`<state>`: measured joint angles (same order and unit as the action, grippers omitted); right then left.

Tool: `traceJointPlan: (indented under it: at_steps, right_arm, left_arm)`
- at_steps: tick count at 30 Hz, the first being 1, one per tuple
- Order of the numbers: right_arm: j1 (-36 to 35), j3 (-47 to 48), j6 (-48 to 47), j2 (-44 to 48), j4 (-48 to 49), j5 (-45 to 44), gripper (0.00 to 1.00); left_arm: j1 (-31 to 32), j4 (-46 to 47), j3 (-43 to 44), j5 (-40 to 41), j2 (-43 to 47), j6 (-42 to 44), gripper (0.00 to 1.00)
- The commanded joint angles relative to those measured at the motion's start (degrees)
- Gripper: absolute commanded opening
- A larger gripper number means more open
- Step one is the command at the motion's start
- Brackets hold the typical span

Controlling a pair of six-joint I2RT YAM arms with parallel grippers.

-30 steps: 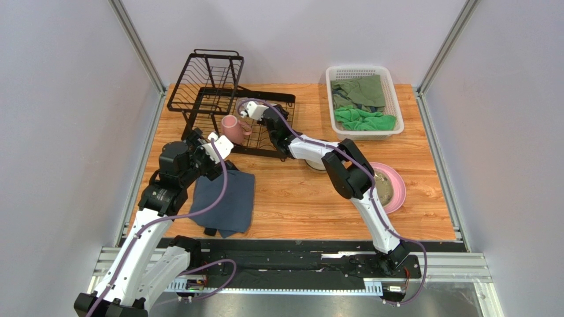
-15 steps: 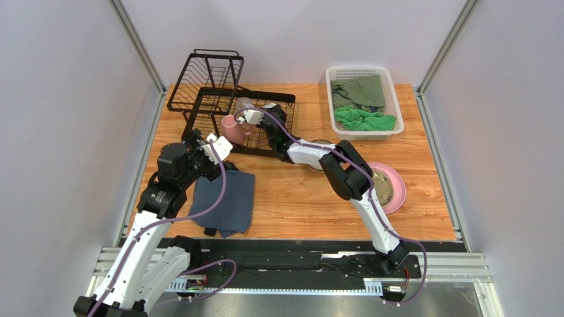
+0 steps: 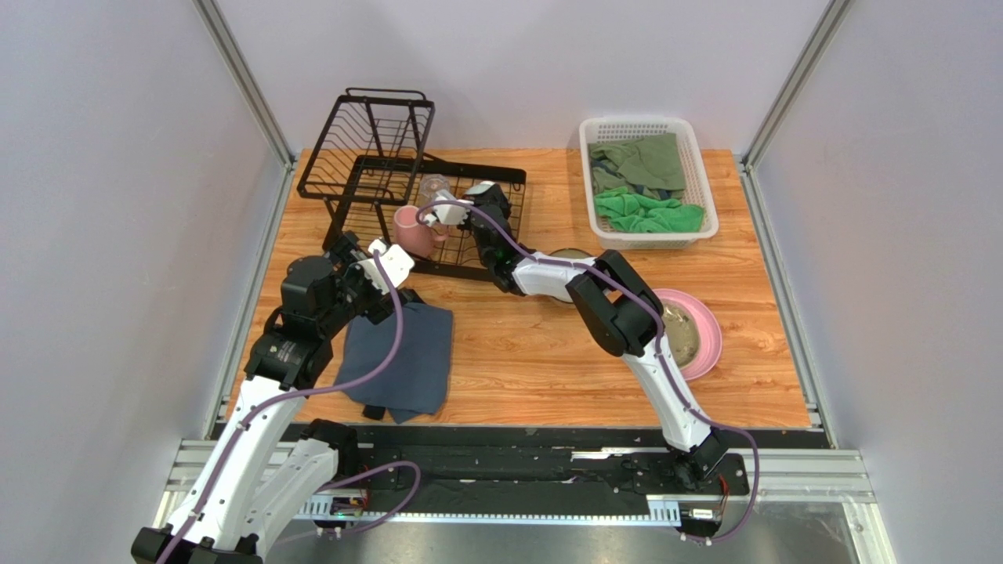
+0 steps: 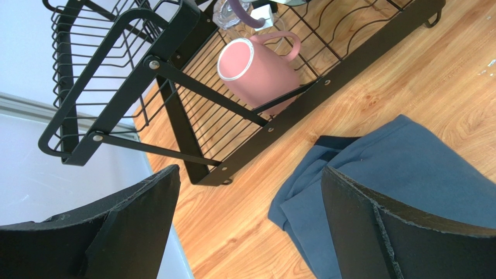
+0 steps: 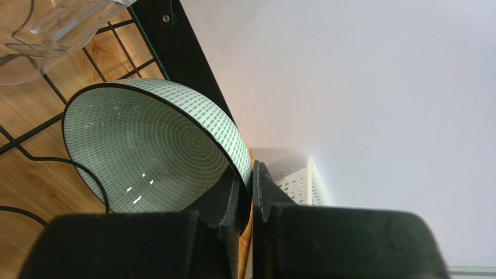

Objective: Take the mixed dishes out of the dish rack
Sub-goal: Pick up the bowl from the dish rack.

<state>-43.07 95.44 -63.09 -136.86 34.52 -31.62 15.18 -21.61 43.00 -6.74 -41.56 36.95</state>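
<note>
Right gripper [image 5: 251, 177] pinches bowl [image 5: 145, 151], seemingly tipped on edge.

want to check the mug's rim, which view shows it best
Left wrist: the pink mug sits large on the dish rack's lower tray, rim and handle clear. Top external shows it small, from above; right wrist misses it.

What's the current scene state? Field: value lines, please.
left gripper: open, empty, facing the dish rack
right gripper: shut on the rim of the bowl
bowl: tilted, over the rack's lower tray wires
pink mug: on the lower tray, untouched
clear glass: in the rack, beside the bowl
pink plate: on the table, right side
cream plate: on the pink plate
blue-grey cloth: on the table, near the left gripper
</note>
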Motion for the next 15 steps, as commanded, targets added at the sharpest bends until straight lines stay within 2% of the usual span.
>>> traceJointPlan:
  at_steps: [1, 7, 15]
  right_arm:
    - [-0.3, 0.5, -3.6, 3.1, 12.6, -1.2, 0.00]
    - [-0.3, -0.3, -6.7, 2.5, 16.1, -0.7, 0.00]
    - [0.0, -1.9, -3.2, 6.0, 13.1, -1.3, 0.00]
  left_arm:
    - [-0.3, 1.1, 0.1, -0.3, 0.9, -0.1, 0.99]
    - [-0.3, 1.0, 0.2, -0.1, 1.0, 0.0, 0.99]
    - [-0.3, 1.0, 0.1, -0.3, 1.2, -0.2, 0.99]
